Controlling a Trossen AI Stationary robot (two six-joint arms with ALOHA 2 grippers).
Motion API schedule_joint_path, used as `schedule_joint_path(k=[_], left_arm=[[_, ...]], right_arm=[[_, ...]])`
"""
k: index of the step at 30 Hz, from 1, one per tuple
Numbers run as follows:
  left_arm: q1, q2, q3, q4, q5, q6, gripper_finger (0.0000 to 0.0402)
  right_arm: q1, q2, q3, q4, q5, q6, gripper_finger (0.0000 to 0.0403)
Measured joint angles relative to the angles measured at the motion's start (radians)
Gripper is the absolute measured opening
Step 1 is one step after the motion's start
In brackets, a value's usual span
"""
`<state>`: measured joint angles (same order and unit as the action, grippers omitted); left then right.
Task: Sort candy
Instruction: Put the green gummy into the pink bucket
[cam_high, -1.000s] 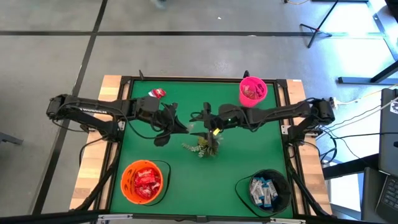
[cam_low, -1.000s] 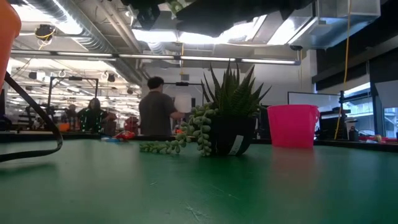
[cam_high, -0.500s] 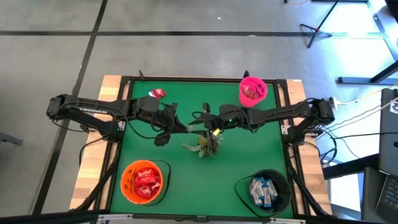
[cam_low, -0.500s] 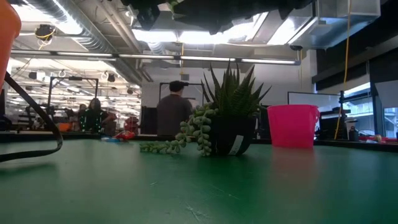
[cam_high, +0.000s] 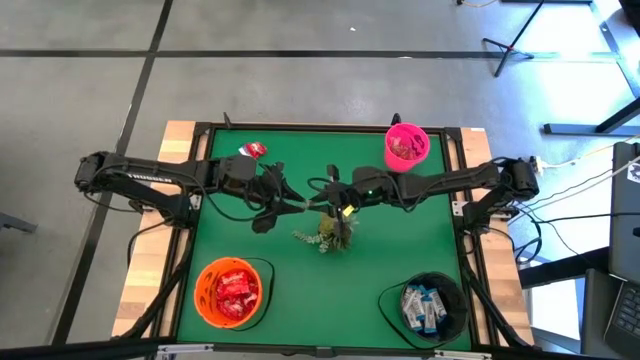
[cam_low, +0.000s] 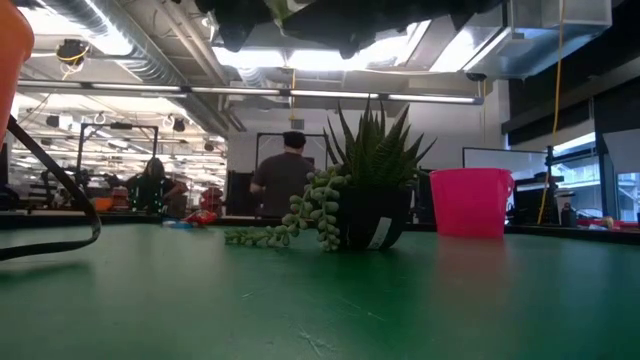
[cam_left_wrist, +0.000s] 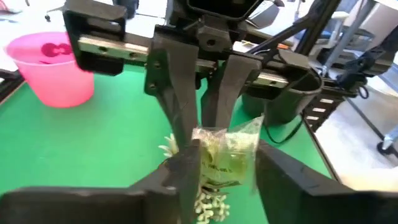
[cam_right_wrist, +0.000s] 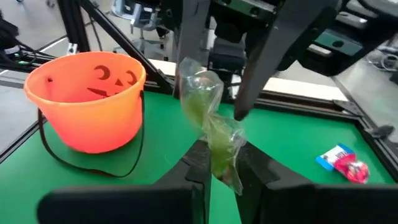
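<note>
Change: I am seeing the left pincer (cam_high: 292, 203) letting its fingers part where it was clamped a second ago, while the right pincer (cam_high: 318, 204) is closing in.
Candy: a clear-wrapped green candy (cam_right_wrist: 211, 127) is hanging between both pincers above mid-worktop (cam_high: 400, 250), over the plant (cam_low: 365, 190).
Right pincer: its fingers are pinching the wrapper's lower end.
Left pincer: half-open, fingers flanking the wrapper; I cannot tell contact.
Worktop: a loose packet (cam_right_wrist: 344, 163) is lying beyond the orange bucket (cam_right_wrist: 87, 106).
Low-only: a person (cam_low: 285, 178) is standing behind.

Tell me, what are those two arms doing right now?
Right pincer shut on green clear-wrapped candy above mid-table. Left pincer open around it. Potted plant close below.
</note>
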<state>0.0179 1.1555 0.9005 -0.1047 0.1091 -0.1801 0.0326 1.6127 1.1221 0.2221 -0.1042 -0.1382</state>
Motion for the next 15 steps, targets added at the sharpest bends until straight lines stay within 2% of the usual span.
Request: schedule_joint_path(k=[2, 7, 12, 15], left_arm=[[0.001, -0.012, 0.000, -0.009, -0.021, 0.010, 0.0149], [0.001, -0.082, 0.000, -0.046, -0.170, 0.033, 0.0183], [0.001, -0.168, 0.002, -0.126, -0.311, 0.056, 0.0189], [0.001, -0.206, 0.002, -0.234, -0.458, 0.059, 0.0190]], right_arm=[[0.000, -0.008, 0.001, -0.022, 0.021, 0.002, 0.0042], [0.000, -0.037, 0.001, -0.100, 0.083, 0.002, 0.0035], [-0.021, -0.118, 0.001, -0.232, 0.189, 0.026, 0.0035], [-0.067, -0.182, 0.001, -0.367, 0.225, 0.064, 0.0035]])
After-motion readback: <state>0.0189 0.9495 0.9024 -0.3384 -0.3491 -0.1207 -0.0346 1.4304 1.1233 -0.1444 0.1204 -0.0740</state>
